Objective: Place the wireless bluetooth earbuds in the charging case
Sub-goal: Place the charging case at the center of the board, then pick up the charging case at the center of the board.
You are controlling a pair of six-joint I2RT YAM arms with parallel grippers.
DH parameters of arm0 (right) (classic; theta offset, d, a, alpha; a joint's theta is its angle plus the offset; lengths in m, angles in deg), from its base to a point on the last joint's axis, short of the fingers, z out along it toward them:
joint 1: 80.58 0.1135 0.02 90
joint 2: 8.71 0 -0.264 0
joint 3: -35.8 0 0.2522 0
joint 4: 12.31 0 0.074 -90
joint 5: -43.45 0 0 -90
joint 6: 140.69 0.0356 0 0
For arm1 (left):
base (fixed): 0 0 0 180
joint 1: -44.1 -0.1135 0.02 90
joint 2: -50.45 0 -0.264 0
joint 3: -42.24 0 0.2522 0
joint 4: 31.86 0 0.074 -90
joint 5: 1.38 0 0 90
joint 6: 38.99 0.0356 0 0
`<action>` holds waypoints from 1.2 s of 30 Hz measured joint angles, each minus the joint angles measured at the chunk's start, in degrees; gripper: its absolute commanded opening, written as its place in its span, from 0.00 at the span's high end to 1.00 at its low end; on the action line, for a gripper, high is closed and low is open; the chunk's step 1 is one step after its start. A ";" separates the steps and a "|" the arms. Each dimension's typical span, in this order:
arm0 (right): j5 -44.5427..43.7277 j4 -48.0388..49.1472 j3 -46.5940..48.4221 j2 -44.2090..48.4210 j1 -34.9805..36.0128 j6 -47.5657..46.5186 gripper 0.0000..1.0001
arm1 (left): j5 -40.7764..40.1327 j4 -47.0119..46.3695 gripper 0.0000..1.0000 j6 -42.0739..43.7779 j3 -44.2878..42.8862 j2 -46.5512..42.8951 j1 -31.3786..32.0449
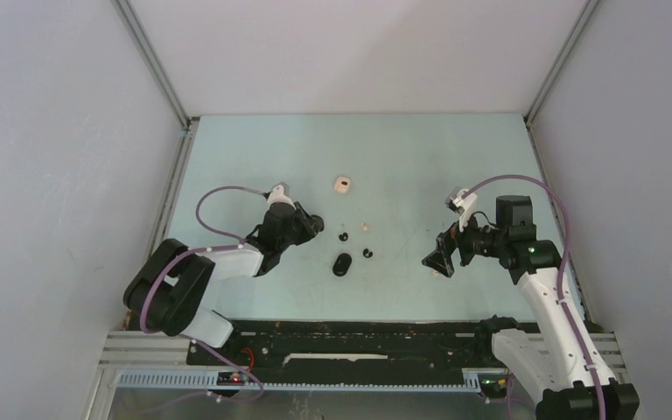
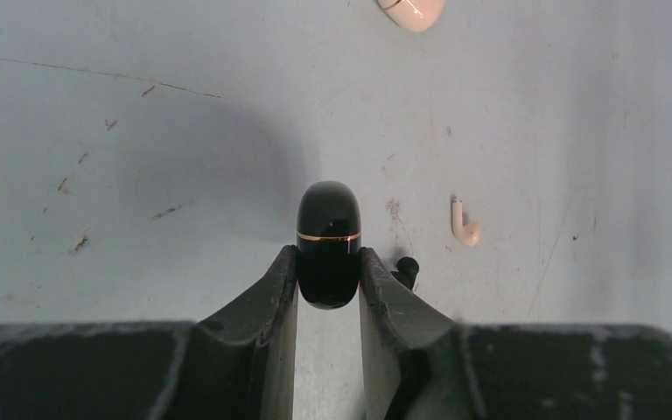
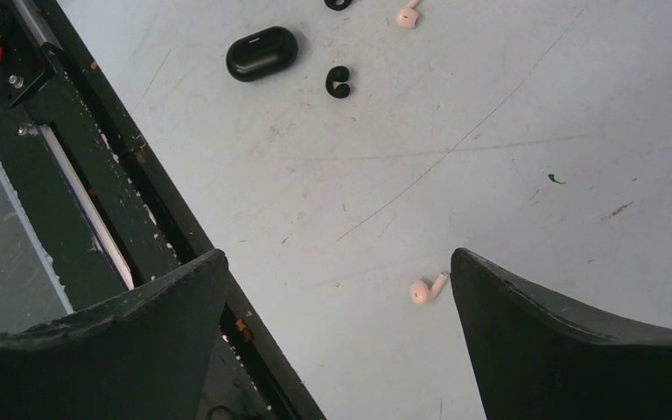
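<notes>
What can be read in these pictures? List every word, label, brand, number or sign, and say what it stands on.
No text can be read.
The black case held in the left gripper bears only a thin gold line, no letters.
The beige case shows a faint mark, too small to read.
The other black case, the earbuds and the table show no print.
</notes>
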 measured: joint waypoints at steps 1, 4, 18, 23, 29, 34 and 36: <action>0.00 0.00 0.00 -0.07 0.02 0.00 0.00 | 0.28 -0.48 0.75 -0.59 0.00 0.52 -0.20; 0.00 0.02 0.00 -0.15 0.02 0.00 0.00 | 1.03 -1.27 0.72 -1.55 0.00 1.49 -0.68; 0.46 -0.02 0.00 -0.24 0.17 -0.02 0.00 | -1.66 8.70 0.39 -2.69 -0.09 -1.03 -1.51; 0.52 -0.02 0.00 -0.24 0.24 -0.02 0.00 | -5.90 20.57 0.30 -0.76 -3.17 -11.39 -1.44; 0.48 -0.02 0.00 -0.24 0.39 -0.02 0.00 | -11.23 26.84 0.26 7.39 -17.22 -11.13 -0.39; 0.09 -0.02 0.00 -0.24 0.50 -0.04 0.00 | -11.56 29.27 0.26 15.04 -32.83 1.88 1.07; -0.24 -0.02 0.00 -0.24 0.50 -0.04 0.00 | -10.23 32.02 0.27 17.90 -40.85 9.27 1.20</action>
